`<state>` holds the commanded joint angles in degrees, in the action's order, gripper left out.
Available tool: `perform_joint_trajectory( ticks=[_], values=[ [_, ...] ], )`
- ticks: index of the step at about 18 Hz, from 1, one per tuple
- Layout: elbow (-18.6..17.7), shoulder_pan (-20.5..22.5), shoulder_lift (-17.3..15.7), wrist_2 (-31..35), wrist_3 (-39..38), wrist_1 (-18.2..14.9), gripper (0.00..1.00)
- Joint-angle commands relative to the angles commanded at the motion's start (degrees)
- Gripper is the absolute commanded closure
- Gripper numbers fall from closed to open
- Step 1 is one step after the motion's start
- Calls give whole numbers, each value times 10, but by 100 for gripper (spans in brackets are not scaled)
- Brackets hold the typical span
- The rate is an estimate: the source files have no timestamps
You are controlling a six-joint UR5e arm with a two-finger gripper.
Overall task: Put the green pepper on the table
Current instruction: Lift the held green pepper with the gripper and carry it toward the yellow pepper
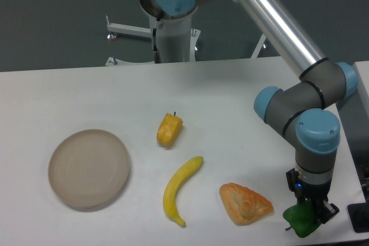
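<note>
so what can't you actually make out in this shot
- Pincer, fixed camera: its fingertips are hidden behind the small glossy green toy pepper, so the grip itself cannot be seen.
- Dark object at the right edge: cut off by the frame.

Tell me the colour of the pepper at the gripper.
Bright green; the pepper shows in the fixed camera view, at the gripper.
</note>
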<state>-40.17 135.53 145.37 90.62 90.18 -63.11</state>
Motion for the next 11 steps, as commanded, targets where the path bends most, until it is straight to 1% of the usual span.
perform_joint_trajectory(
  ticks=[4,8,10,11],
  values=[
    [-13,-3,-6,1,-2,-1,68],
    [-64,0,-41,-7,-1,0,68],
    [-98,4,-66,-17,0,-1,68],
    [-118,14,-81,-25,4,-1,68]
  ],
)
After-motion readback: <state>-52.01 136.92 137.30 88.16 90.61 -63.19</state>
